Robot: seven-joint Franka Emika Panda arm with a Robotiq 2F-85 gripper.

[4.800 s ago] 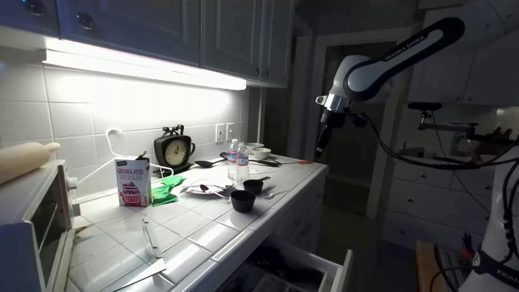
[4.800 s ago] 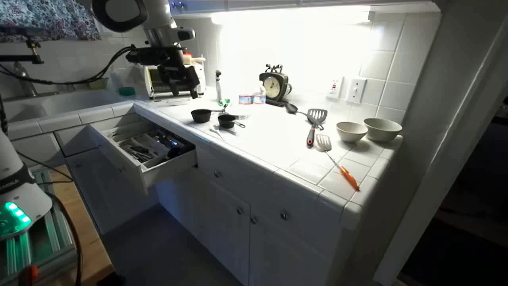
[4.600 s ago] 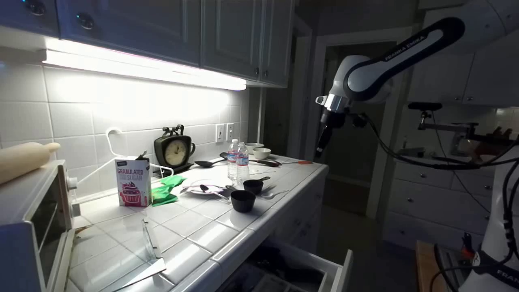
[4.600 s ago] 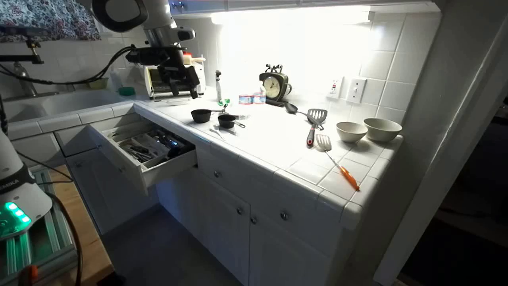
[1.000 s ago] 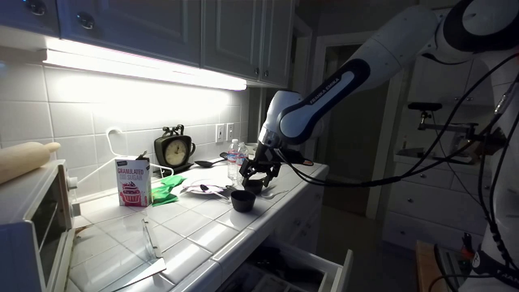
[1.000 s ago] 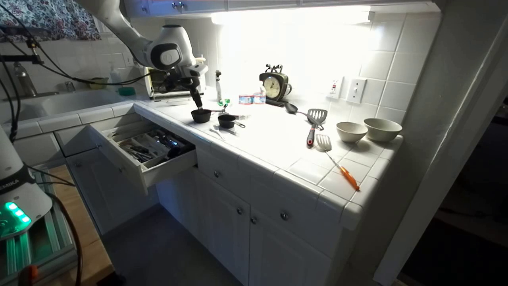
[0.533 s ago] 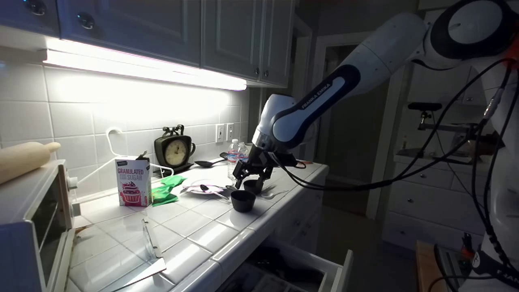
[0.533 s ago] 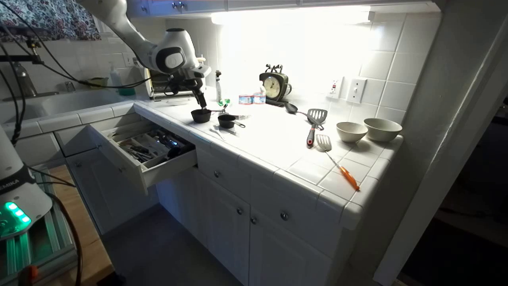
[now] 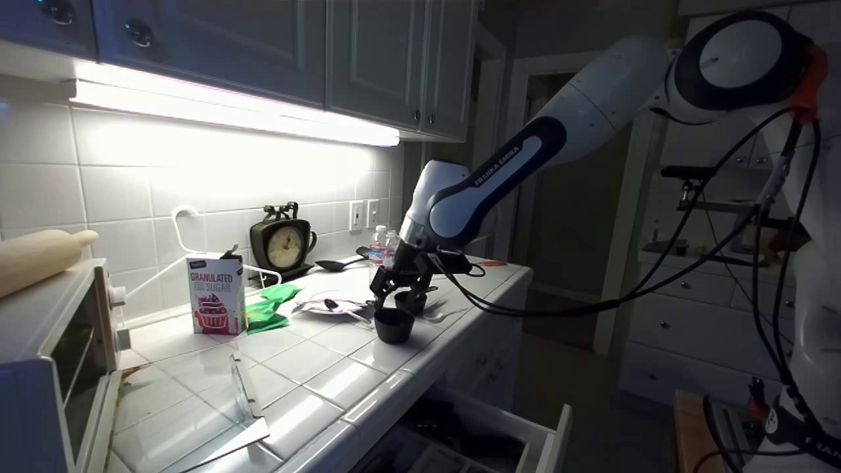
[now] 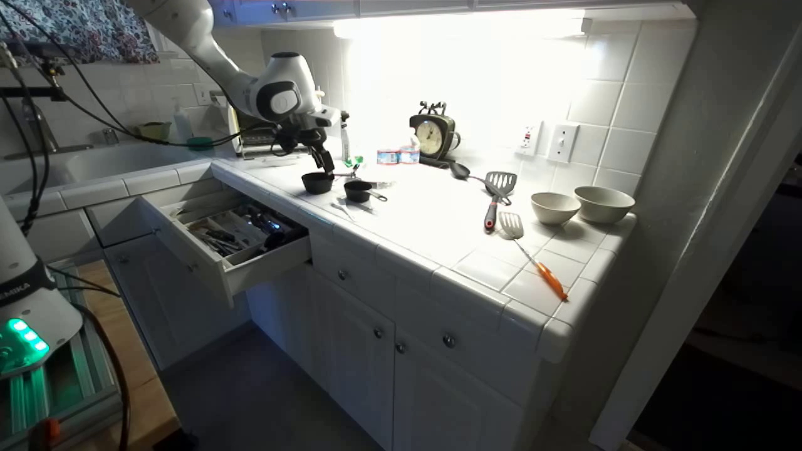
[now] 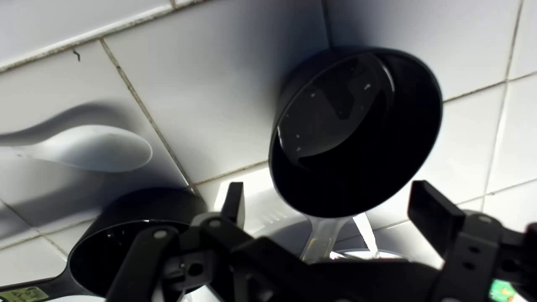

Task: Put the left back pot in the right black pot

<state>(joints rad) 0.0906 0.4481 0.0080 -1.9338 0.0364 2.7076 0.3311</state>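
Your gripper (image 11: 328, 199) is spread wide and holds nothing, close to the rim of the bigger black pot (image 10: 317, 184), which sits on the white counter (image 10: 432, 235) near the smaller black pot (image 10: 358, 192).

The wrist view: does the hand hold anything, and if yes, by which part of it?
Nothing is held: the hand is open, its fingers apart, and the round black pot seen between them is ungripped.

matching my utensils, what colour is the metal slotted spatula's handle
The spatula's handle is orange, clearest in an exterior view.
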